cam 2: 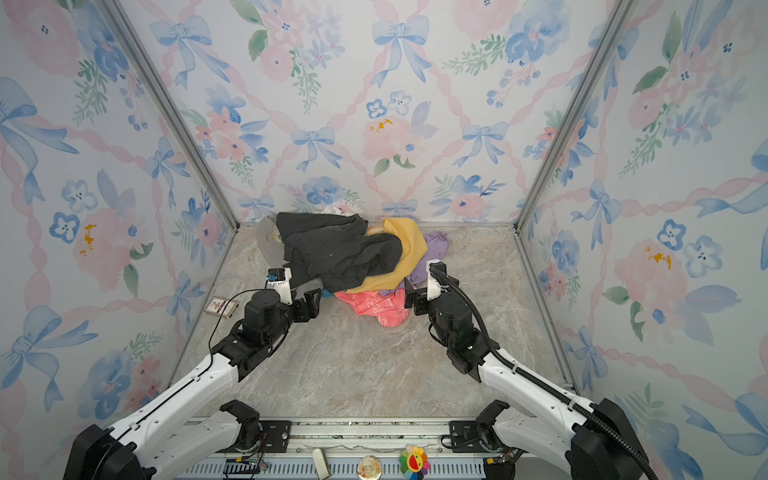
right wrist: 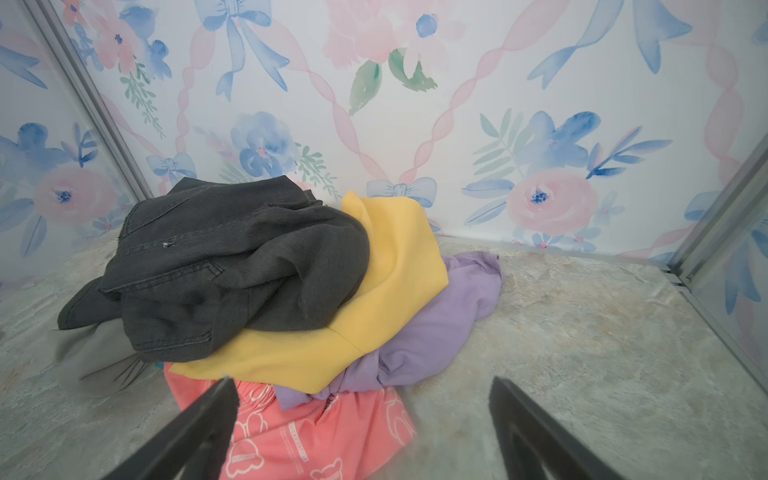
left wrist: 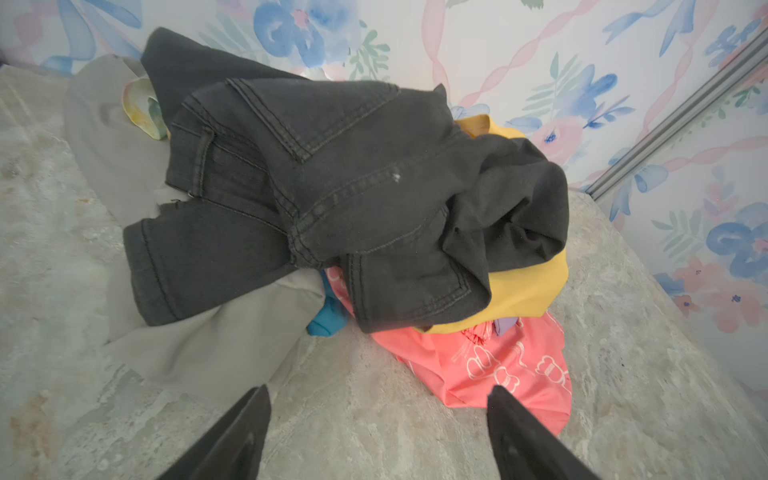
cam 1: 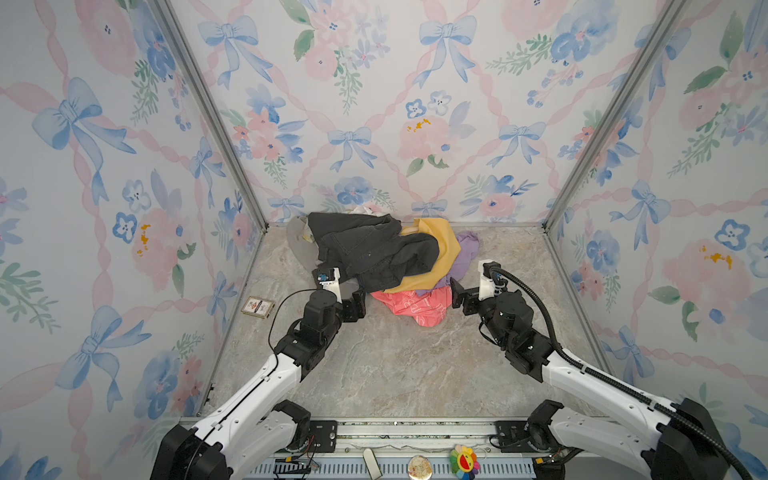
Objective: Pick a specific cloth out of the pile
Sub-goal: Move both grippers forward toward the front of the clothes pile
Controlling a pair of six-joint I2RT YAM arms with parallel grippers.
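— Black fingers [left wrist: 237, 440] of the left gripper [left wrist: 378, 399] parted, gripping nothing, well above the table [left wrist: 374, 436], aimed at the pile [cam 1: 374, 249] by the back edge.
— And the right gripper [right wrist: 365, 386]?
— Spread wide too, empty, just by the coral-pink cloth [left wrist: 498, 365] on the pile's near side.
— Teal cloth [left wrist: 326, 322]?
— Mostly buried: only a small fold peeking out at table level, under the dark denim jacket [left wrist: 332, 187], between beige-grey cloth [left wrist: 216, 332] and coral.
— Step?
— Approach, probably; nothing grasped yet. Next: reach in to that fold, pinch teal alone, draw slowly without dragging the jacket.
— Count?
— Two grippers; one each of teal, denim, mustard yellow [right wrist: 374, 291], lilac [right wrist: 449, 316], coral, beige-grey. Plus one pale scrap [left wrist: 141, 108] at the back, hard to identify.
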